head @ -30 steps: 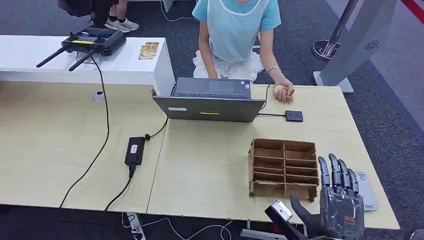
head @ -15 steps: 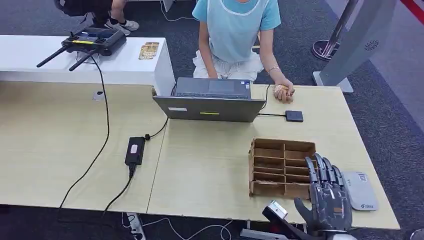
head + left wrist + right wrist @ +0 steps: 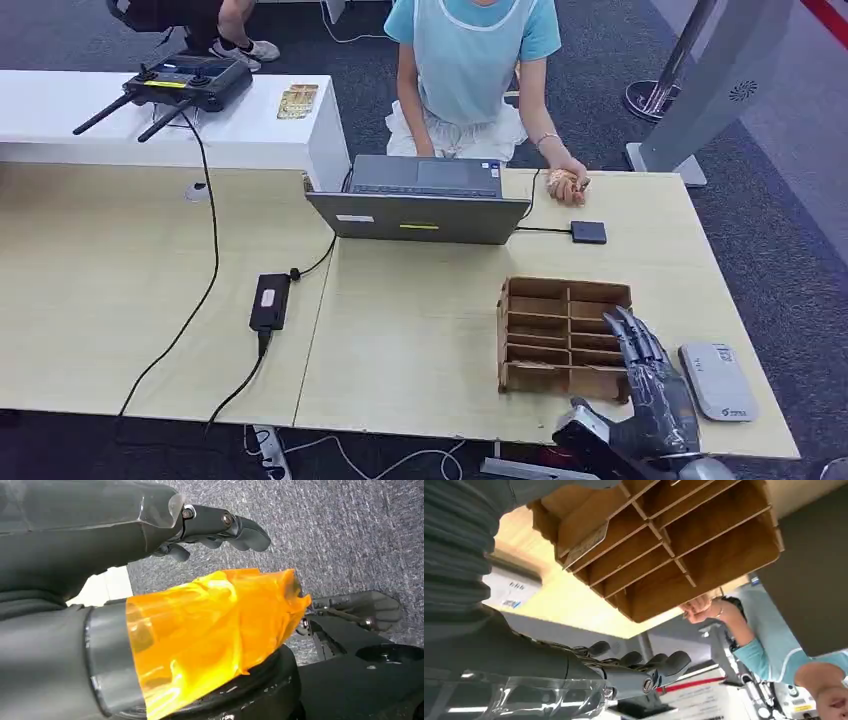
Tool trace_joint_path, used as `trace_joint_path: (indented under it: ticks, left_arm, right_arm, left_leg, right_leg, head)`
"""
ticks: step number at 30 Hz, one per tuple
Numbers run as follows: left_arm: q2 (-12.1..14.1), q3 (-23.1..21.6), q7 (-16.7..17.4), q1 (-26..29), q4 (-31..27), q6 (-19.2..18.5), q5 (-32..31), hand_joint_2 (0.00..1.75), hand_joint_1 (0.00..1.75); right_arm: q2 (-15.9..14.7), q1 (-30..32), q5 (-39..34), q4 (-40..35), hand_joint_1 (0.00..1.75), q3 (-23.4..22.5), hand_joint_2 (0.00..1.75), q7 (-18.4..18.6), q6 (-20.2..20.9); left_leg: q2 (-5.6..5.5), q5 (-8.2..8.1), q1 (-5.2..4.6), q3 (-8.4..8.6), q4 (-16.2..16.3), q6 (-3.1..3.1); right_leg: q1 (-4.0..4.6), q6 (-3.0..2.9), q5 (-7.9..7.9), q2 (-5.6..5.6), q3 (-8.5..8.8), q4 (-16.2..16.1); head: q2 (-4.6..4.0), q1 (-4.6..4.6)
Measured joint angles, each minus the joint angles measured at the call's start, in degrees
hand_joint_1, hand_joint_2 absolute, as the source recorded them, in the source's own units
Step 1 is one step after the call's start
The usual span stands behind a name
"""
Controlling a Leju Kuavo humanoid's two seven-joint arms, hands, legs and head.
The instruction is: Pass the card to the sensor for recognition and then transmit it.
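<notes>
Pale wood table (image 3: 420,330) (dark carpet (image 3: 790,260))

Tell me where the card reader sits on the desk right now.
In the head view, the grey card reader lies flat near the desk's front right corner, just right of the right robot hand and the wooden card organizer.

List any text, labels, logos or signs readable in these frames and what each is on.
None can be read.
Card reader: small blue mark near one corner, too small to read.
Laptop: yellow sticker and white label on the lid, blurred.
Grey stand: round swirl logo, no words.
White panel with print beyond the right hand: lines of print, blurred.
</notes>
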Motion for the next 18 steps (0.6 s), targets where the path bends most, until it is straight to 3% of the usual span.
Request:
trace_joint_path:
  ticks: [9,18]
  left_arm:
    - [0.13,0.0,-0.09,0.0,0.0,0.0,-0.66,0.0,0.0]
    - [0.13,0.0,-0.13,-0.01,0.0,-0.02,-1.49,0.0,0.0]
  right_arm:
    - [0.04,0.66,-2.44,1.18,0.0,-3.74,1.75,-3.3,2.23]
    - [0.07,0.33,6.98,2.93,0.0,-4.39,1.75,-1.26,-0.79]
  left_leg:
    - [0.0,0.0,0.0,0.0,0.0,0.0]
    - [0.0,0.0,0.0,0.0,0.0,0.0]
  right_leg:
    - [0.0,0.0,0.0,0.01,0.0,-0.01]
    - [0.0,0.0,0.0,0.01,0.0,0.0]
  head:
    - [0.02,0.0]
    - [0.02,-0.02]
